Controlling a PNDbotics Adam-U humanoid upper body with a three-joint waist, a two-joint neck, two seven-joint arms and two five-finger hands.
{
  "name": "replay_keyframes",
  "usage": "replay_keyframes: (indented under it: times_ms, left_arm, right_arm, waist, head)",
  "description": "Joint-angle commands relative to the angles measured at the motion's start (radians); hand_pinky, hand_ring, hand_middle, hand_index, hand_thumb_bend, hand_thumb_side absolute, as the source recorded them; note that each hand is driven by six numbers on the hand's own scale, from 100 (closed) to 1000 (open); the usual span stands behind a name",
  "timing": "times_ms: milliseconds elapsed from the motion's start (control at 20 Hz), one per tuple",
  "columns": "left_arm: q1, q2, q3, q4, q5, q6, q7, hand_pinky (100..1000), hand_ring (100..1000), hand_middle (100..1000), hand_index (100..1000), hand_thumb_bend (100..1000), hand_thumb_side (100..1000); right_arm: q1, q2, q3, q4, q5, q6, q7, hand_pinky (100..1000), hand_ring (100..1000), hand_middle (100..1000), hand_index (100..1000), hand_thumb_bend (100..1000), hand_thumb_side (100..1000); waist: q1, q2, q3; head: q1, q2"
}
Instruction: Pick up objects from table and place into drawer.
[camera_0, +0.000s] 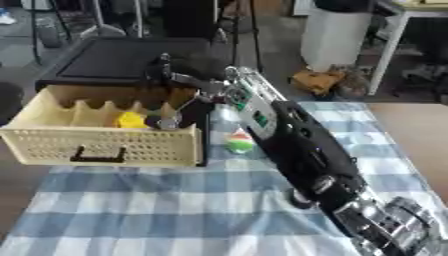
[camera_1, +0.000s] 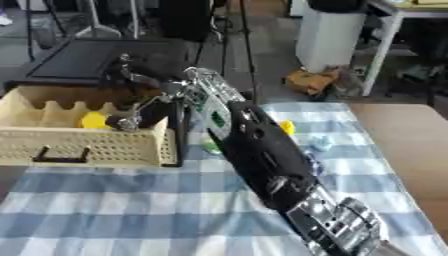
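While the right arm (camera_0: 306, 150) is stretched across the checked cloth (camera_0: 157, 210), a green and orange object (camera_0: 240, 141) is seen just beside the cream drawer (camera_0: 105, 145). Over the drawer, the right hand (camera_0: 179, 80) is held with fingers open; a yellow object (camera_0: 130, 120) lies inside.

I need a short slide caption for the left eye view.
Right hand reaches into the cream drawer beside a yellow object.
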Motion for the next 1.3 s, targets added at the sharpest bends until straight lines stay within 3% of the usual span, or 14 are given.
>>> replay_keyframes:
  times_ms: [50, 650, 1300]
  left_arm:
    - [-0.016, 0.007, 0.012, -0.018, 0.006, -0.004, 0.004, 100, 100, 100, 678, 735, 1000]
    - [0.011, 0.042, 0.011, -0.018, -0.001, -0.001, -0.003, 100, 100, 100, 677, 748, 1000]
    - [0.064, 0.149, -0.028, -0.018, 0.004, -0.018, -0.096, 100, 100, 100, 659, 701, 1000]
  right_arm:
    - [-0.026, -0.032, -0.019, -0.013, 0.01, 0.01, -0.021, 290, 432, 569, 750, 613, 423]
    - [-0.026, -0.179, -0.096, -0.071, -0.026, 0.096, -0.105, 293, 431, 558, 748, 530, 457]
    - [0.16, -0.321, -0.163, -0.284, -0.144, 0.192, -0.119, 288, 418, 542, 742, 382, 552]
  waist:
    - [0.005, -0.016, -0.004]
    - [-0.006, -0.029, -0.056]
    - [0.0, -0.032, -0.125]
  head:
    - [0.004, -0.009]
    - [0.041, -0.001]
    - [0.099, 0.009]
